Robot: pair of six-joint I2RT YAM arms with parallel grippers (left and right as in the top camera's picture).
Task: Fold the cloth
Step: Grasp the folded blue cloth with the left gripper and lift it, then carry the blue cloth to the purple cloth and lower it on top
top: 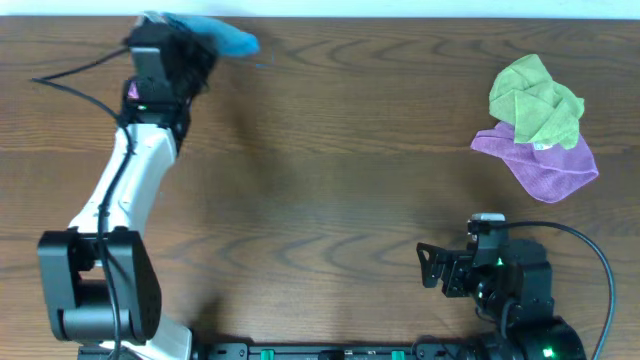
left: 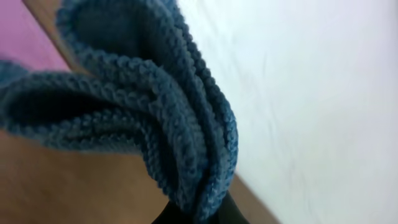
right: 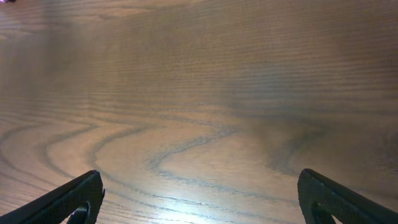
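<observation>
Overhead: left arm [top: 135, 190] is reaching to the upper left of the frame, at the far edge of the table [top: 330, 190], and is holding the blue cloth [top: 228, 40] there. Cloth is sitting bunched, partly under the wrist, with one end poking out to the right.

Left wrist view: left fingers [left: 233, 213] are clamping a gathered hem of the blue cloth at the bottom centre of the frame. Several layers are looping up and left from the pinch; nothing is lying flat. A white surface is filling the right of that frame, beyond the table edge.

Right arm [top: 510, 285] is parking at the lower right. Right fingers [right: 74, 199] are standing wide apart, holding nothing, looking at bare wood.

Green cloth [top: 535, 98] is lying on top of a purple cloth [top: 545, 165] at the upper right, well apart from both arms. Both are looking rumpled; can't tell whether they're folded.

Progress, my read: early. Grasp is done, and I'm seeing no fold yet. What's remaining: bringing the blue cloth in toward mid-table, spreading it flat, then the fold itself, likely needing the right arm on a second corner.
</observation>
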